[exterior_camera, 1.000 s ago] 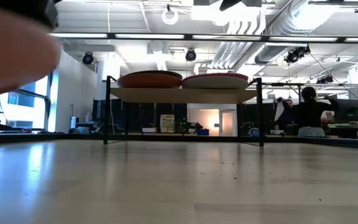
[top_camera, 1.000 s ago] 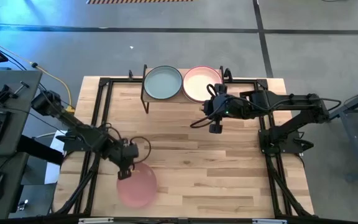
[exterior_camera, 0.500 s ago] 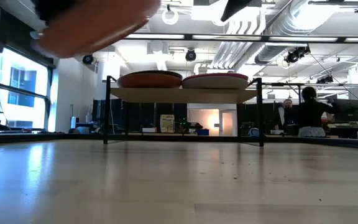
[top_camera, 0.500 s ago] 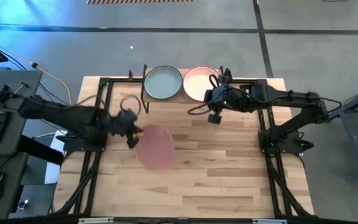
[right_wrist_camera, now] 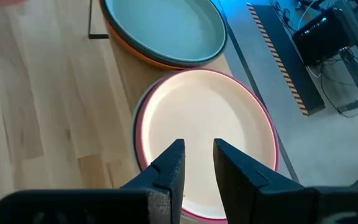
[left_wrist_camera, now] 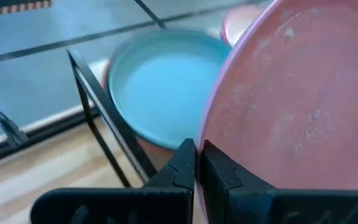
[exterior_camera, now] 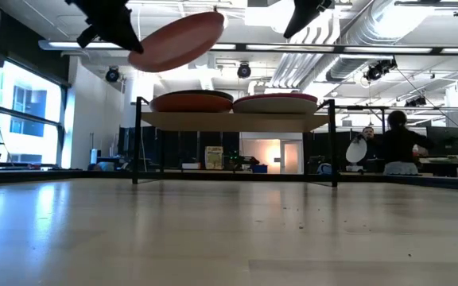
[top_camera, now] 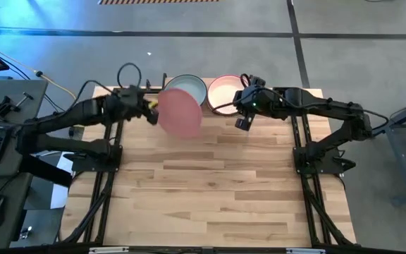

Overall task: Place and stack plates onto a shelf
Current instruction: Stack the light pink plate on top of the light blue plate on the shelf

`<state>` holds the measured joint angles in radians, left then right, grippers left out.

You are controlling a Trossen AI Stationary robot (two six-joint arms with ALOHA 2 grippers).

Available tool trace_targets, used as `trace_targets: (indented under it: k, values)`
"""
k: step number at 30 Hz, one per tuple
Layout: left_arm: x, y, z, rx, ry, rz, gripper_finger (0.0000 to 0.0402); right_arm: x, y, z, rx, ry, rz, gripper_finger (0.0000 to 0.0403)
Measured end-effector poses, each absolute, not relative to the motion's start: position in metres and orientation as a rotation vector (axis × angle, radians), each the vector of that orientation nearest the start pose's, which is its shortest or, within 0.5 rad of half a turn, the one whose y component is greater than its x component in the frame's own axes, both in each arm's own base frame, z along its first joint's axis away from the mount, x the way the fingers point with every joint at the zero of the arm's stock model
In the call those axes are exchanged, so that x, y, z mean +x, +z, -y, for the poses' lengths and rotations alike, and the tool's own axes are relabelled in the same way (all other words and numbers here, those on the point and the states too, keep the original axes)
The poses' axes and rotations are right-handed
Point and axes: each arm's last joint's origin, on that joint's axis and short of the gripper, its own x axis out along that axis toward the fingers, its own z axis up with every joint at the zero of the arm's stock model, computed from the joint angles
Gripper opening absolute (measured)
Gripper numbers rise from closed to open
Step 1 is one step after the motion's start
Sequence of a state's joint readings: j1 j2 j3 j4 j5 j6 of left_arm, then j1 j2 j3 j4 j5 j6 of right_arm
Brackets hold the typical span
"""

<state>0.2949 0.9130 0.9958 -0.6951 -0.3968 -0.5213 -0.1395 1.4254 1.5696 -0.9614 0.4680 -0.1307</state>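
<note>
My left gripper [top_camera: 150,107] is shut on a pink plate [top_camera: 180,113], held in the air just in front of the shelf's [exterior_camera: 237,121] left half. On that half lies a pale teal plate [left_wrist_camera: 160,93] on a terracotta one [right_wrist_camera: 135,53]. On the right half, a magenta-rimmed cream plate [right_wrist_camera: 210,124] lies on a greyish-white one [right_wrist_camera: 269,124]. My right gripper [right_wrist_camera: 197,165] hovers over the cream plate's near edge, open by a narrow gap with nothing between its fingers. My left gripper pinches the pink plate's rim [left_wrist_camera: 202,140] between its two fingers [left_wrist_camera: 185,168], at the side of the plate toward the table's left. The fingers come from the table's left, slanting downward. The plate is lifted clear and tilted, its free side [exterior_camera: 209,20] higher.
The shelf stands on thin black legs [exterior_camera: 137,143] at the table's far edge. Black frame rails [top_camera: 111,162] run along both sides of the wooden tabletop [top_camera: 210,183]. A person [exterior_camera: 396,143] shows in the room beyond.
My left gripper has swung from the table's near left up and toward the far edge, to just in front of the shelf. It has rolled and carried the pink plate, which now hangs higher and tilted. My right gripper has moved a little toward the far edge, over the cream plate.
</note>
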Motion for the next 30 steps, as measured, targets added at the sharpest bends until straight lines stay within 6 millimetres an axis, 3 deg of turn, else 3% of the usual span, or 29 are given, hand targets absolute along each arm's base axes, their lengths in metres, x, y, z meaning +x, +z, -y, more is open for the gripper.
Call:
trace_targets:
  k: [10,20,24,30]
  values:
    - [0.175,0.349,-0.123,-0.519,0.916,-0.236,0.0,0.273,0.391,0.061,-0.245,-0.542,-0.863,0.0078]
    - [0.196,0.318,-0.176,-0.586,0.917,-0.289,0.0,0.271,0.391,0.07,-0.239,-0.567,-0.871,0.0078]
    - [0.201,0.309,-0.182,-0.591,0.903,-0.337,0.0,0.271,0.391,0.071,-0.25,-0.563,-0.876,0.0078]
    - [0.195,0.316,-0.179,-0.587,0.902,-0.312,0.0,0.27,0.39,0.071,-0.245,-0.557,-0.882,0.0078]
